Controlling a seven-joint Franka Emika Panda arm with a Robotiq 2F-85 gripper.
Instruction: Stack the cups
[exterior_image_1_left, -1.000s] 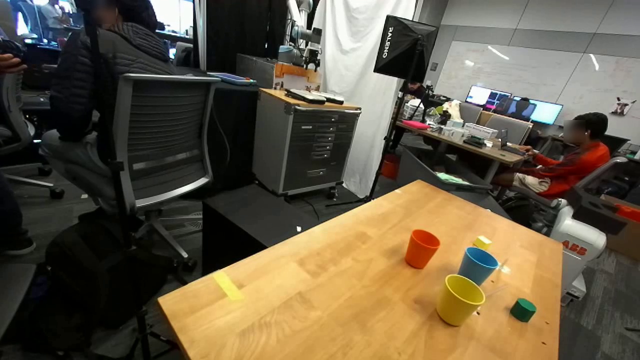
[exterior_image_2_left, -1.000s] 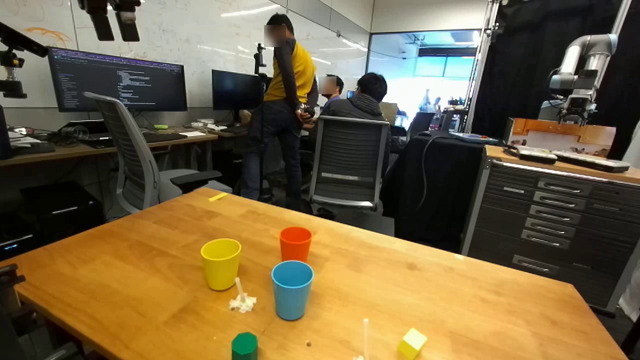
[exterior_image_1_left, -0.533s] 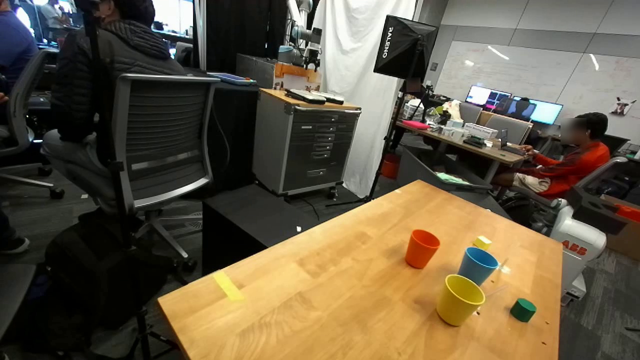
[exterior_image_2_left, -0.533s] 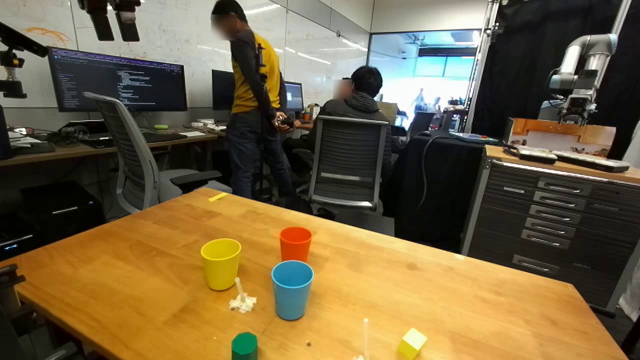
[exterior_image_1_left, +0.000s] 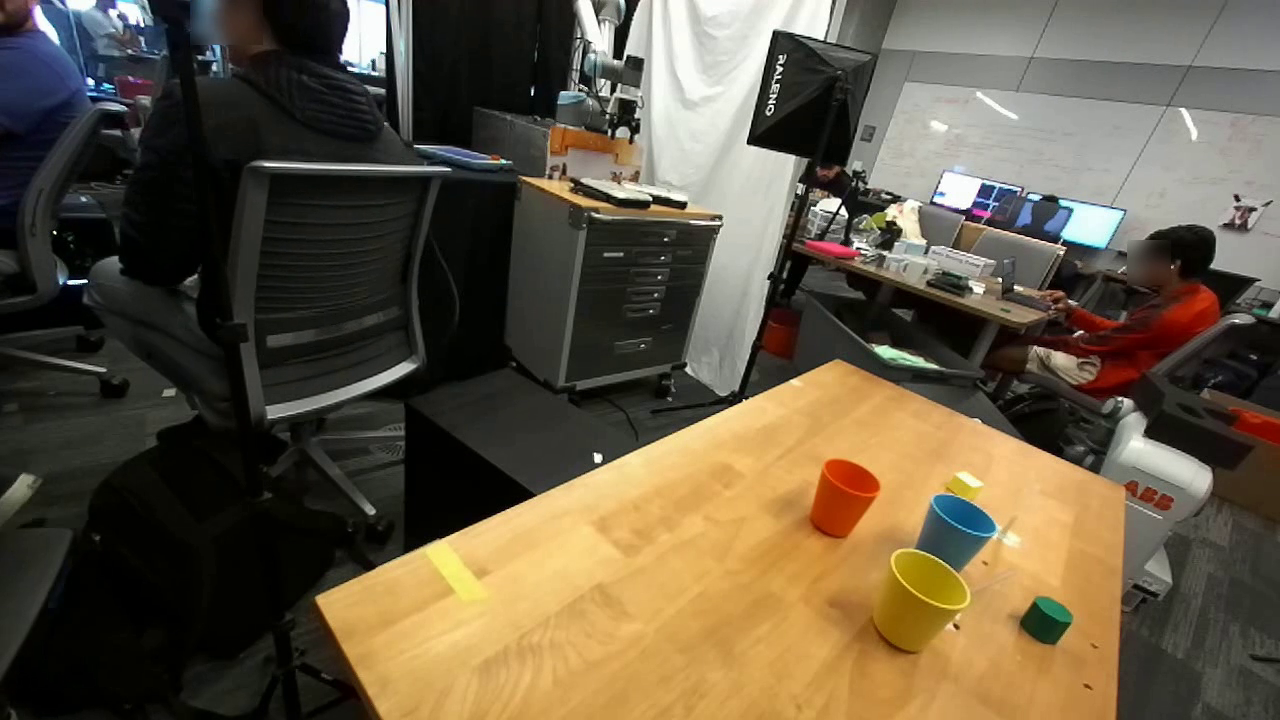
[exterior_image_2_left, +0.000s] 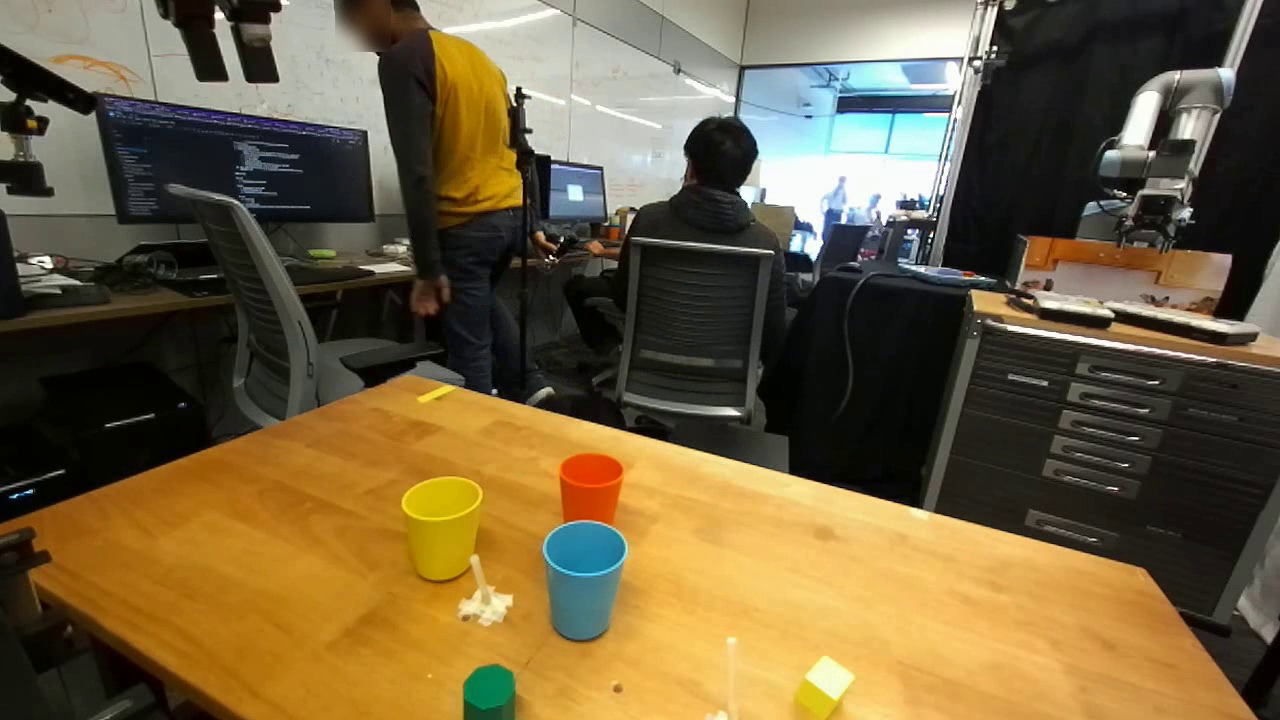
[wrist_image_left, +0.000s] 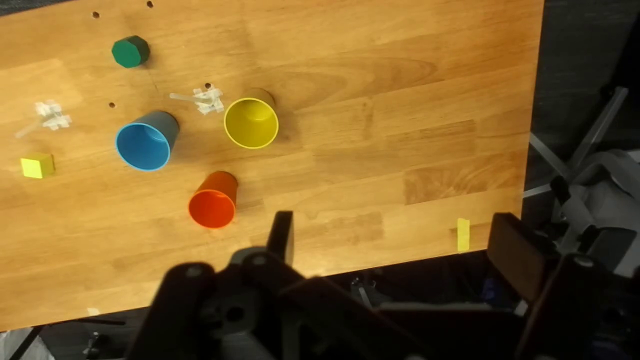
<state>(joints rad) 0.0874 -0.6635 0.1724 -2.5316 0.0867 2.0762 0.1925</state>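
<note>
Standing upright on the counter, mouths up and apart from one another in a loose triangle: a red-orange cup, a light blue cup and a yellow cup. In the wrist view, all three outside the gap between the jaws, off to its left. Nearest there, the red-orange cup, close to the jaw on that side but well below it, down on the counter; farther off, the yellow and the light blue. Jaws spread wide and released, overlapping the counter's edge in that view. At the top of an exterior view, dark fingertips pointing down, high above the counter.

Near the yellow cup, a taped patch with a thin pale rod; farther out, a green block. Past the light blue cup, a yellow block and another taped patch. Beyond the counter, a standing person in yellow with dark sleeves, and a seated person on a mesh-backed chair. Farther back, a drawer cabinet and a black softbox.
</note>
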